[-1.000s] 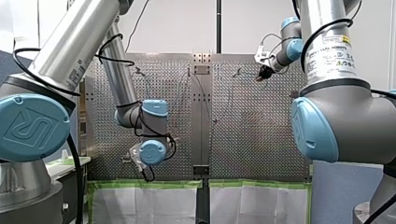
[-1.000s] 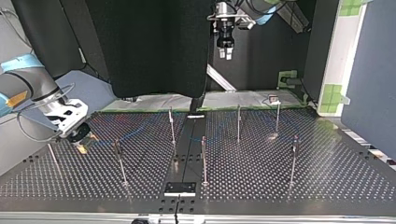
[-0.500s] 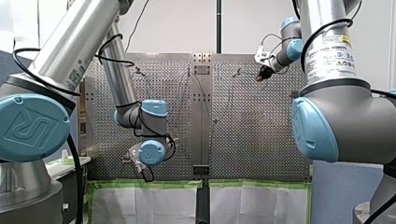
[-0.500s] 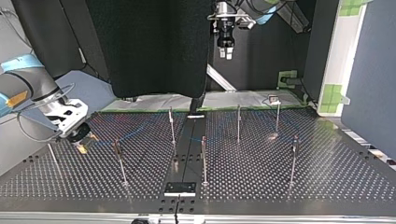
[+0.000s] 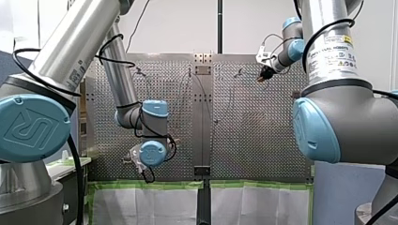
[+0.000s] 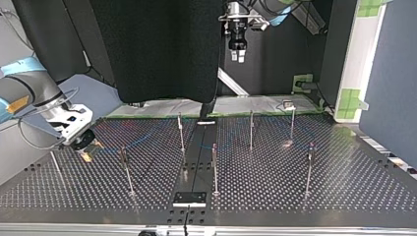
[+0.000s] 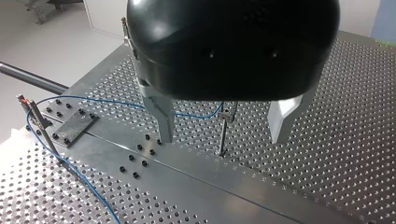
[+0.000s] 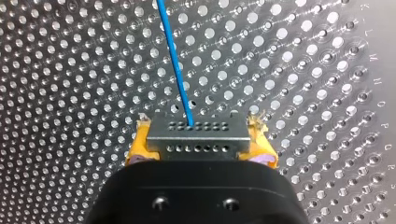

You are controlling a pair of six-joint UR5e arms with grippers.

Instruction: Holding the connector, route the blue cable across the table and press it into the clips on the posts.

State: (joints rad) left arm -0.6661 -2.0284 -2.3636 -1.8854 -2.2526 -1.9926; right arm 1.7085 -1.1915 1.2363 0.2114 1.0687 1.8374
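Top view, left: right arm's jaws clenched on connector (image 8: pixel 198 135), yellow pads (image 8: pixel 135 148) either side, low over perforated surface (image 6: pixel 295 187). From it blue cable (image 8: pixel 175 60) trails across posts (image 6: pixel 181 132). Left arm's jaws released, empty, well above clip (image 7: pixel 227 113) on one post. Step, judged: mid-routing. Next: draw cable taut, press into remaining clips.

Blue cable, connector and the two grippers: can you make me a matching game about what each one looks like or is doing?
Things
1. left gripper
2. right gripper
3. connector
4. cable

Clues
a. blue, comes out of the connector
b. open, holding nothing
c. grey with rows of little holes, pinched between pads
d. shut, with yellow pads

Pairs: 1-b, 2-d, 3-c, 4-a
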